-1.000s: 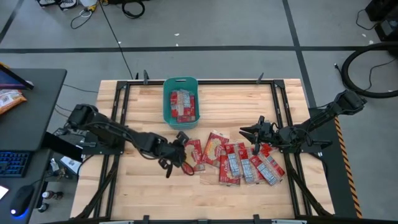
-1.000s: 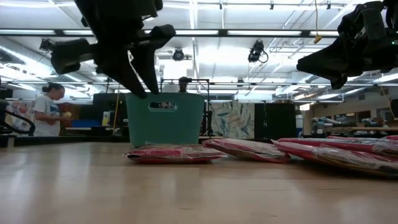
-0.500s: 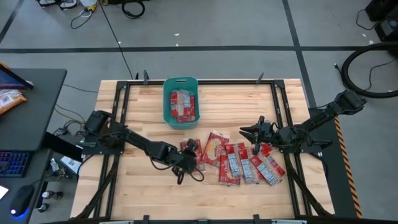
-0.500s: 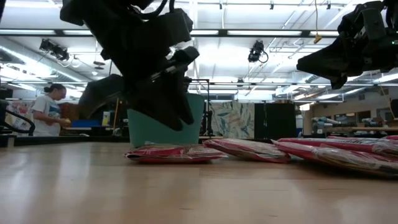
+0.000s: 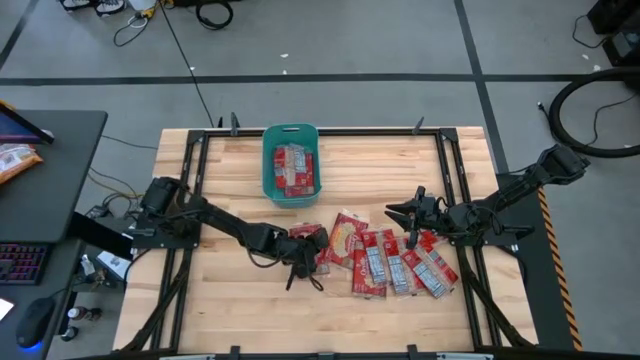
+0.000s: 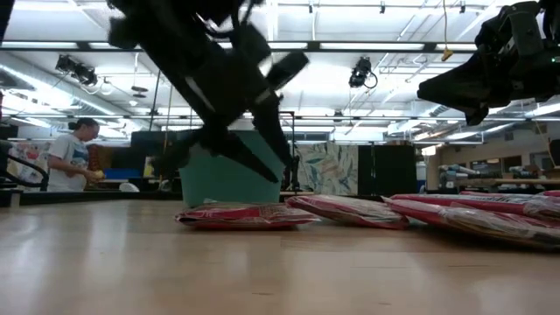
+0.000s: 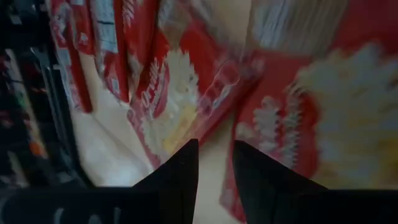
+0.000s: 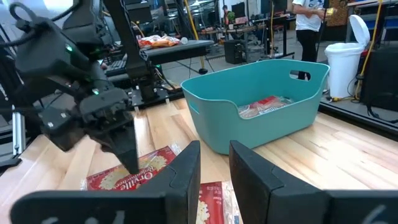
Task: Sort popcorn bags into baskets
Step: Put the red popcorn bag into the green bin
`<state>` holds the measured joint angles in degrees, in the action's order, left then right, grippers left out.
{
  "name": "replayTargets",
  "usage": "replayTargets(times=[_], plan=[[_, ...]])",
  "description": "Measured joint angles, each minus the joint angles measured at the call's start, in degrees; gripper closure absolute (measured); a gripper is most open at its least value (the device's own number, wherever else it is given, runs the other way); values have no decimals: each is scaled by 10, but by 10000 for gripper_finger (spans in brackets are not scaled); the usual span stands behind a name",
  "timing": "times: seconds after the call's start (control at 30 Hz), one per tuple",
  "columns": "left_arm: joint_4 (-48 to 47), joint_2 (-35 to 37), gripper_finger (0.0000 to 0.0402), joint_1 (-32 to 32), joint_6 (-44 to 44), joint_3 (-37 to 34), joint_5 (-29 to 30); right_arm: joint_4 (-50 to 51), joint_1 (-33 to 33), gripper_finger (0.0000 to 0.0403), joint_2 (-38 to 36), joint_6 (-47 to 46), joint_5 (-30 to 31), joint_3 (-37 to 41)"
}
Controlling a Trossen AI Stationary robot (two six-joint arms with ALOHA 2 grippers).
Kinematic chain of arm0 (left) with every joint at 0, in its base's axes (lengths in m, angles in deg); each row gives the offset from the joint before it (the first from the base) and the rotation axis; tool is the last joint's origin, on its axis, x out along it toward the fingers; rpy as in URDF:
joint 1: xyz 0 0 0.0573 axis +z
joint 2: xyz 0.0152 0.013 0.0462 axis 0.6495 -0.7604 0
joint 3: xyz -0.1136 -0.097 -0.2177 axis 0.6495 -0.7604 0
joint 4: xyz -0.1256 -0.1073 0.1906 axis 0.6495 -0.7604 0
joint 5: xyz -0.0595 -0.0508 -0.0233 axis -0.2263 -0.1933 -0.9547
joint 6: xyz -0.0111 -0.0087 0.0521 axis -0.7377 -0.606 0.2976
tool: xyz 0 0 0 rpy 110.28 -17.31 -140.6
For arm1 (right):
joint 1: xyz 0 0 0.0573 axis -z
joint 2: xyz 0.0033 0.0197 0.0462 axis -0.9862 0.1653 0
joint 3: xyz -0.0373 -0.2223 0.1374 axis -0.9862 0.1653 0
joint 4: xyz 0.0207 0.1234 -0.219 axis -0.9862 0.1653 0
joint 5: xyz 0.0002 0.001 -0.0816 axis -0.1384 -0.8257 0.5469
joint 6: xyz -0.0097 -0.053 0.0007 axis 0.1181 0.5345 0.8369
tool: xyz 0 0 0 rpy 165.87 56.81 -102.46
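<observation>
Several red popcorn bags lie flat and overlapping on the table's near right half. More bags lie in the teal basket at the far middle. My left gripper is part open, tilted, and points down just above the leftmost bag. In the low view a gap shows between the gripper and that bag. The right wrist view also shows this gripper over the bag. My right gripper is part open and empty, and waits above the right part of the pile.
The table's metal frame rails run along its left and right sides. Bare wood lies near and left of the pile. A person stands in the room beyond the table. A desk with a keyboard is at the left.
My left gripper has gone toward the table's right edge and down, to the leftmost popcorn bag, and has tipped over to a slant. The bags and the basket lie as before.
</observation>
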<state>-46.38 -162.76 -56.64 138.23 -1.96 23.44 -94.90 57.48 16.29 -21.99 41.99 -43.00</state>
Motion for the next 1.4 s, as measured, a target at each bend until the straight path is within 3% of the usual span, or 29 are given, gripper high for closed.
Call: replayTargets(times=[0.3, 0.43, 0.53, 0.7, 0.83, 1.0, 1.2, 1.4], plan=[[114, -74, 298, 30, 191, 0, 14, 0, 0, 313, 0, 0, 0, 0], [137, -81, 298, 39, 216, 0, 14, -1, 0, 313, 0, 0, 0, 0], [134, -81, 298, 48, 225, 0, -17, 0, 0, 313, 0, 0, 0, 0], [129, -80, 303, 56, 225, 1, -82, 0, 0, 313, 0, 0, 0, 0], [130, -80, 334, 55, 223, 1, -92, 0, 0, 313, 0, 0, 0, 0], [125, -78, 392, 46, 182, 0, -86, 0, 0, 313, 0, 0, 0, 0], [107, -47, 396, 31, 169, -1, -62, 0, 0, 313, 1, 0, 0, 0], [70, 27, 398, 16, 97, -2, -53, -1, 0, 313, 1, 0, 0, 0]])
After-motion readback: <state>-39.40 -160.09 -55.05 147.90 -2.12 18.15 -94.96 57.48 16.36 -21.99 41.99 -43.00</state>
